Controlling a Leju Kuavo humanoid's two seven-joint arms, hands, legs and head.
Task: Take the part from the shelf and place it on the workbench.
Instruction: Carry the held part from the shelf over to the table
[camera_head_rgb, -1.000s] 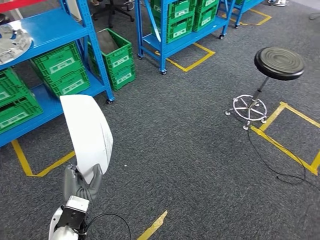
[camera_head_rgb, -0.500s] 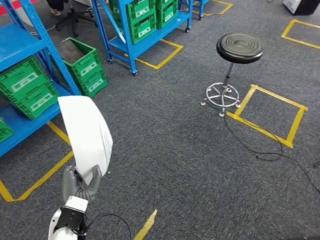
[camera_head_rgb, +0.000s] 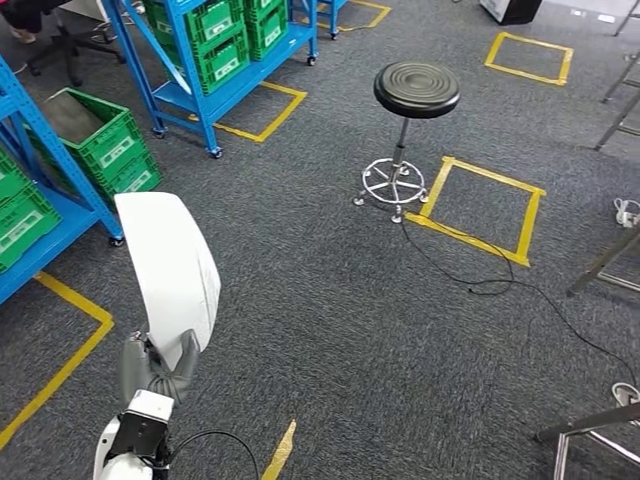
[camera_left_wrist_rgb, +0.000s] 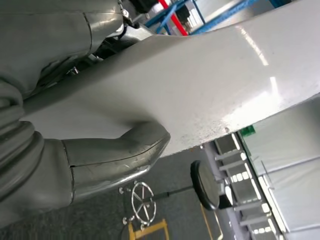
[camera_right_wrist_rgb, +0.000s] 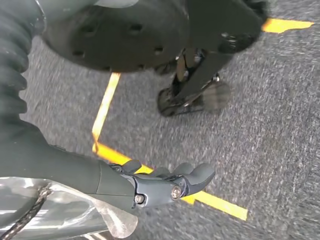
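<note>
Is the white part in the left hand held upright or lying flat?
Upright. In the head view the white part rises above the left hand, which grips its lower edge; its top curves over.

White curved sheet part (camera_head_rgb: 172, 270) upright, lower end gripped in left hand (camera_head_rgb: 155, 368).

Even, bright indoor light; glare streaks the white part (camera_left_wrist_rgb: 226, 75); right wrist view motion-blurred
</note>
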